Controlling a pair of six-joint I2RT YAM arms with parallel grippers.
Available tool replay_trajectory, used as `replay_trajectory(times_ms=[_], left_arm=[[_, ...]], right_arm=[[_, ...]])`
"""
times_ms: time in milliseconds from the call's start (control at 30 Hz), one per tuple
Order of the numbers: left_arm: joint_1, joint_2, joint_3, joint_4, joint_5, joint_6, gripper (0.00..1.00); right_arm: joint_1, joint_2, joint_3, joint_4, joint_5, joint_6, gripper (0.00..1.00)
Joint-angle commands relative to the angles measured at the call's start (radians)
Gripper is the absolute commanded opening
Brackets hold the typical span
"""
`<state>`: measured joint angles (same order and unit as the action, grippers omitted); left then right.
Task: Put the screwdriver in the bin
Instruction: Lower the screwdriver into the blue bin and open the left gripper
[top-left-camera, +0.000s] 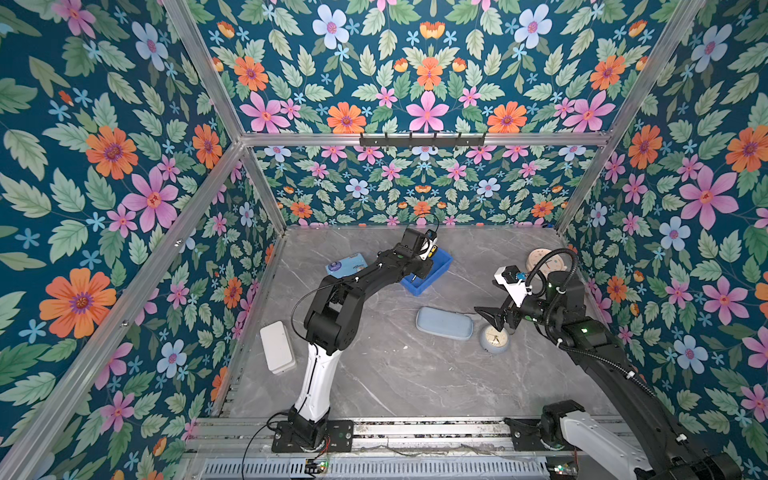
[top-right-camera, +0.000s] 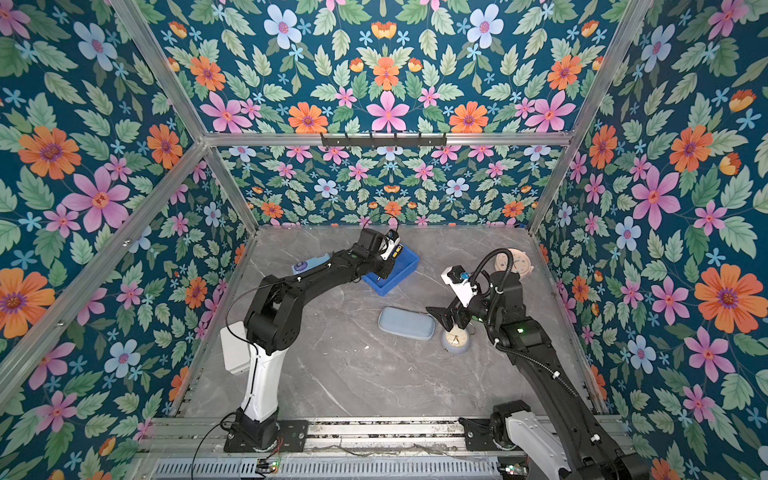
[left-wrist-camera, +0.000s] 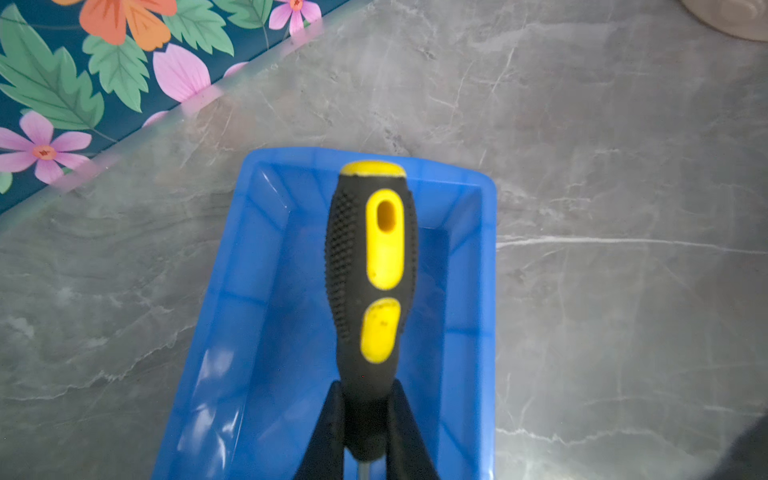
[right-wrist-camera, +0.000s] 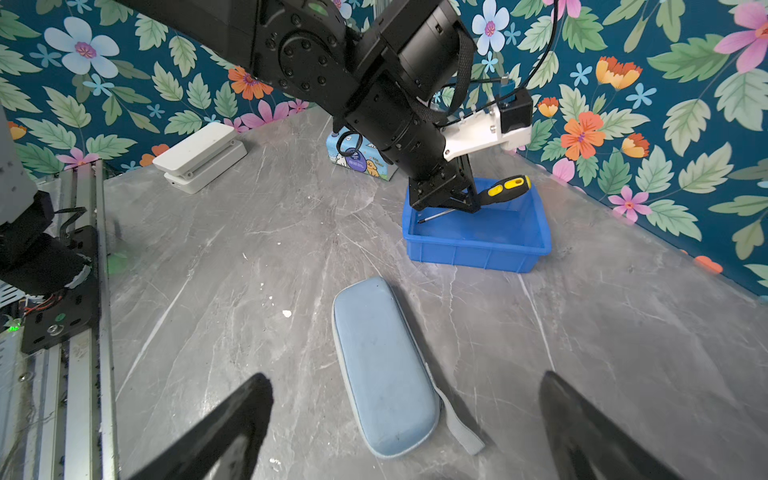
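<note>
Left wrist view shows you your left gripper (left-wrist-camera: 365, 419) clamped tight on the screwdriver (left-wrist-camera: 374, 266). Its fingers (left-wrist-camera: 328, 432) pinch the black neck of the handle, just where the shaft begins. The black and yellow handle hangs over the inside of the bin (left-wrist-camera: 232, 324).

In the right wrist view the screwdriver (right-wrist-camera: 503, 189) is tilted, handle up, with the thin shaft slanting down inside the bin (right-wrist-camera: 473, 253). The tip looks close to the bin floor, but you cannot tell whether it touches.

In both top views the bin (top-left-camera: 440, 266) (top-right-camera: 409, 259) sits at the far middle of the worktop (top-left-camera: 395, 374).

Your right gripper (right-wrist-camera: 404, 376) is spread wide with nothing between its fingers. It hangs near the pale blue case (right-wrist-camera: 382, 332) on the right, well apart from the bin.
</note>
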<state>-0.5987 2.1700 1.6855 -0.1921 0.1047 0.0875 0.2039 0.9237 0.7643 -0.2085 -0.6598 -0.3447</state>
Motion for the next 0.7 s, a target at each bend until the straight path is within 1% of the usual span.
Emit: replay_trajectory(times_ms=[0, 467, 667], left_arm=[[0.002, 0.021, 0.015, 0.039, -0.01, -0.036, 0.0], [0.011, 0.086, -0.019, 0.034, -0.01, -0.027, 0.0], [0.011, 0.08, -0.015, 0.045, 0.006, -0.019, 0.07]], right_arm=[[0.0, -0.003, 0.0, 0.02, -0.008, -0.009, 0.99], [0.0, 0.004, -0.003, 0.024, -0.009, -0.004, 0.99], [0.0, 0.003, -0.002, 0.026, -0.008, 0.003, 0.99]])
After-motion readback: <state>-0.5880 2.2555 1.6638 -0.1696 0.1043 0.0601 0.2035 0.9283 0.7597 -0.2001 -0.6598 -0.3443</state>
